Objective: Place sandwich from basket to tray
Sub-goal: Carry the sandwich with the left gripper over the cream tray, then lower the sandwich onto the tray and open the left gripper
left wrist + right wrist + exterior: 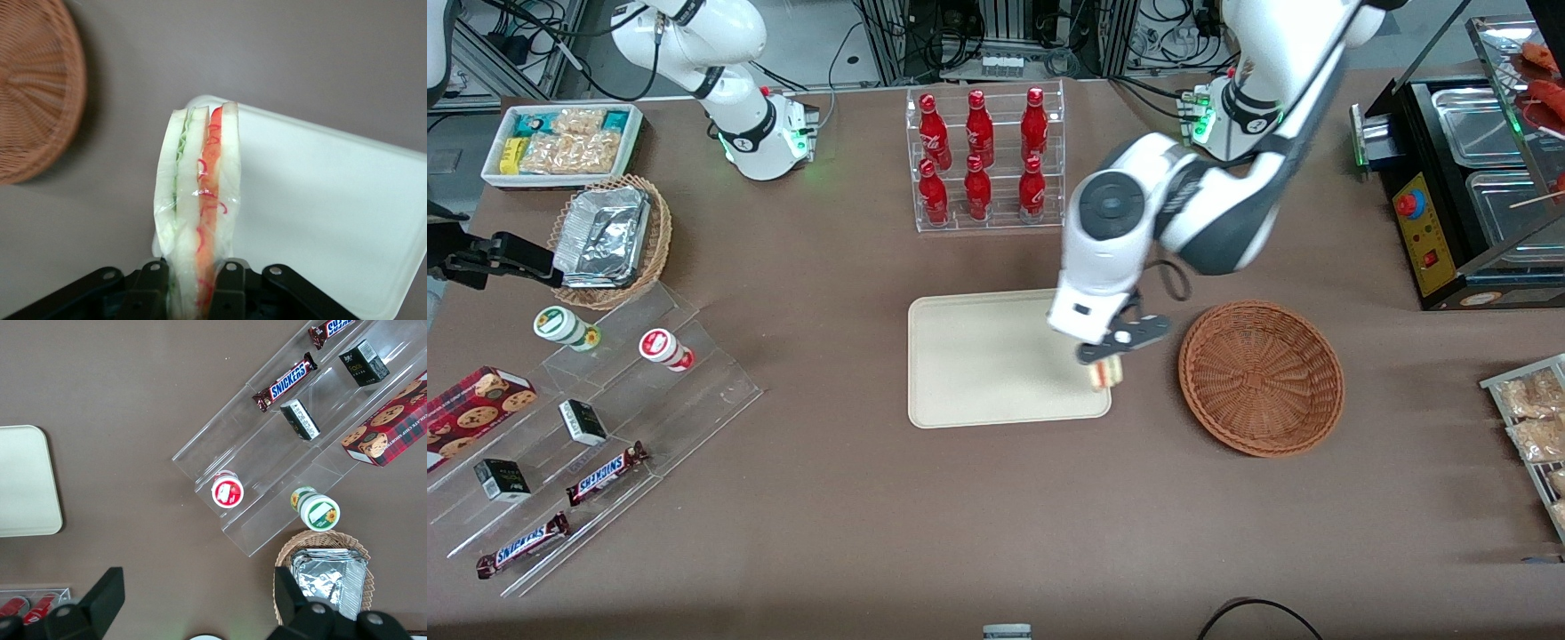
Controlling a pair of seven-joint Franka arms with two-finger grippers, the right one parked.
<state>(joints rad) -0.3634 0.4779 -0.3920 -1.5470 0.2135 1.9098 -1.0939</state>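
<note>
Robot lab, mock snack shop: cable racks [1005,36], cola bottle rack [984,160], Snickers bars [605,473].

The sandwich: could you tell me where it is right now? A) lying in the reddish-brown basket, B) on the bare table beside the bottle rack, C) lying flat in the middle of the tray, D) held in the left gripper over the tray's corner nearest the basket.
D: the gripper is shut on the sandwich, over the corner of the tray nearest the basket, which holds nothing.
</note>
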